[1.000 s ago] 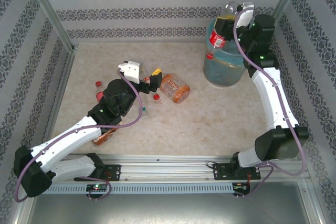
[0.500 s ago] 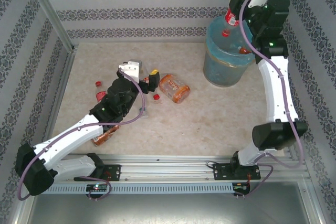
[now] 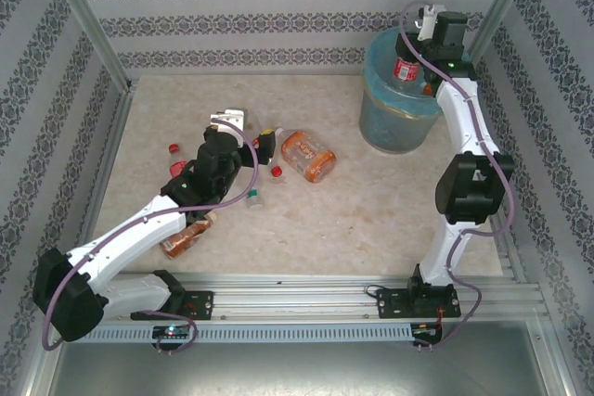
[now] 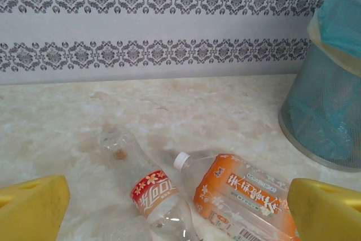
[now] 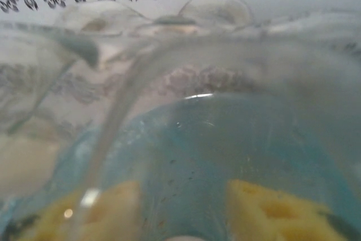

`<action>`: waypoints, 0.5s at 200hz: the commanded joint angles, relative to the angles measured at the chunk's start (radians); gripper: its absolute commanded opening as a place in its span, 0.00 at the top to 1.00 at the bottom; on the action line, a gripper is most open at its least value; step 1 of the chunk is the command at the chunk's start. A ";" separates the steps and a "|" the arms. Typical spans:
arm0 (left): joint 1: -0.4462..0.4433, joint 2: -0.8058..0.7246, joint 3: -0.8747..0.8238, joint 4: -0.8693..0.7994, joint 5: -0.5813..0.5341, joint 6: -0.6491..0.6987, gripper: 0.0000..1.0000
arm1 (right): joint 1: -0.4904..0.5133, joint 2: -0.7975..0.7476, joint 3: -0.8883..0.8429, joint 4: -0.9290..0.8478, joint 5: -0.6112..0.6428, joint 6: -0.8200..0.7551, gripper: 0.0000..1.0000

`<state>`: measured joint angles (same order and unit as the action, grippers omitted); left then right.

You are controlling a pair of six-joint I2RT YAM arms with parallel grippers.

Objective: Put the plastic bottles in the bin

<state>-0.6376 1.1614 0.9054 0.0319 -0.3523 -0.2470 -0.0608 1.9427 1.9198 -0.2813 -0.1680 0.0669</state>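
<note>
Over the bin [image 3: 397, 108], a round grey bucket lined with a light-blue bag, my right gripper [image 3: 416, 39] is shut on a clear plastic bottle with a red label [image 3: 406, 66]. In the right wrist view that bottle [image 5: 186, 71] sits close between the yellow fingers [image 5: 115, 210], with the blue bag behind it. My left gripper [image 3: 248, 132] stands open well above the table. Between its spread yellow fingers [image 4: 31, 207] lie a clear red-labelled bottle [image 4: 149, 193] and an orange-labelled bottle [image 4: 248, 196], also in the top view [image 3: 309, 156].
A brown bottle [image 3: 186, 236] lies under my left forearm and a small red one [image 3: 176, 169] beside it. Capped bottles [image 3: 174, 147] [image 3: 276, 172] [image 3: 253, 197] dot the table. Patterned walls close in the back and sides. The bin [image 4: 327, 100] stands at the right in the left wrist view.
My right arm has carried the red-labelled bottle from high above the bin down into its opening. My left gripper has crept a little toward the bottles on the table.
</note>
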 commanded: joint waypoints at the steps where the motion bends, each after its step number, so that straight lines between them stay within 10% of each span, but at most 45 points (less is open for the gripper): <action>1: 0.022 -0.001 0.018 -0.022 0.023 -0.019 0.00 | -0.005 -0.002 -0.025 0.037 0.012 -0.017 0.54; 100: 0.047 -0.029 0.004 -0.039 0.039 -0.031 0.00 | -0.005 -0.016 -0.058 0.019 0.015 -0.013 0.22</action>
<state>-0.6071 1.1568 0.9054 0.0277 -0.3187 -0.2596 -0.0620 1.9591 1.8713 -0.2810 -0.1642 0.0494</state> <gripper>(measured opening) 0.998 0.768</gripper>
